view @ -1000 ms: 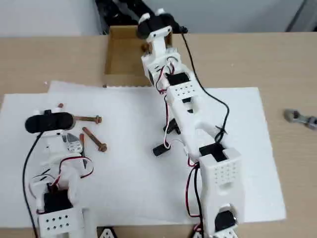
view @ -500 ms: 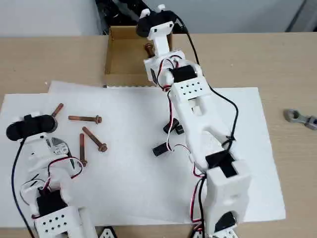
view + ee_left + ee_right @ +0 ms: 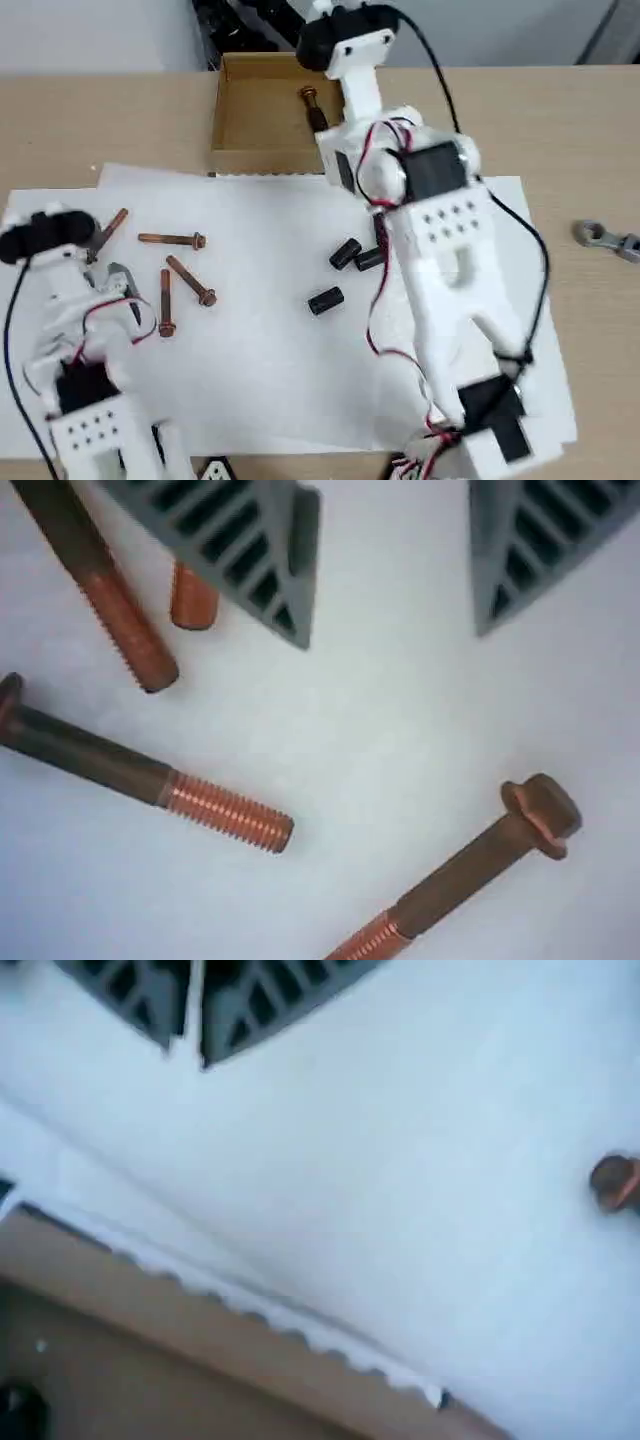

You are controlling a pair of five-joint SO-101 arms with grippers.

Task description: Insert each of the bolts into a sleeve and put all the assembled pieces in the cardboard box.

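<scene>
The cardboard box stands at the table's far edge, and one bolt in a dark sleeve lies inside it by the right wall. Several bare copper bolts lie on the white sheet at the left; four black sleeves lie near its middle. My left gripper hangs open just above the bolts, touching none. My right gripper is shut and holds nothing, over the sheet near its edge, with a bolt head off to one side. The right arm stretches toward the box.
A metal tool lies on the bare wood table at the far right. Dark equipment stands behind the box. The sheet's near half between the two arms is free.
The right arm has risen and swung right, away from the box, leaving the sleeved bolt inside. The left arm has moved a little to the left, still above the bolts.
</scene>
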